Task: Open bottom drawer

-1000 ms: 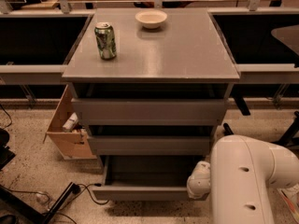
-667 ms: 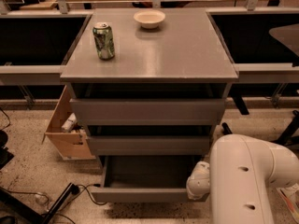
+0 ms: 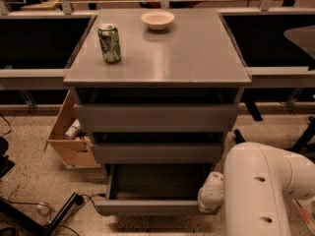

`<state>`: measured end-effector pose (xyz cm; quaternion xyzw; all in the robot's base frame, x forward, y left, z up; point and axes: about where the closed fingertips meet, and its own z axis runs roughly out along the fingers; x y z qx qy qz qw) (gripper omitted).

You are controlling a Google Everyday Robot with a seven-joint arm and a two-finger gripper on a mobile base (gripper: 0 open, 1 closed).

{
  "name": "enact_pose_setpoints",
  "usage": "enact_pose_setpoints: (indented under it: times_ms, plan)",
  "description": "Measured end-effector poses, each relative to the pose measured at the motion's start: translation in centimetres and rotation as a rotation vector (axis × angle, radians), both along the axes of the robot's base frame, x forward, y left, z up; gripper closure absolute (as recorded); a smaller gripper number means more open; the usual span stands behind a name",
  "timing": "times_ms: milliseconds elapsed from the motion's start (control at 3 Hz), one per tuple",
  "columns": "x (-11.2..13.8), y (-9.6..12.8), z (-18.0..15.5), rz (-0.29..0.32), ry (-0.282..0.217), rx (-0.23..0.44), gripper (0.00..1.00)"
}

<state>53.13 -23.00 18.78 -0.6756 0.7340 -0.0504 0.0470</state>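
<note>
Pull bottom drawer (image 3: 147,207) straight out and level, tool (image 3: 210,199) at its right front corner, grip state impossible to tell, avoiding sideways skew.

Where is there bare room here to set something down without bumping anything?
The cabinet top is bare across its front and right, away from the can at left and bowl at the back. The bottom drawer shows a bare tray, but the gripper crowds its right front corner.
</note>
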Motion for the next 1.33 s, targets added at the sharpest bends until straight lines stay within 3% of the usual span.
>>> enact_pose_setpoints:
  times_ms: [1333]
  plan:
    - [-2.8,-0.9,-0.1,-0.023,0.039,0.014,1.0]
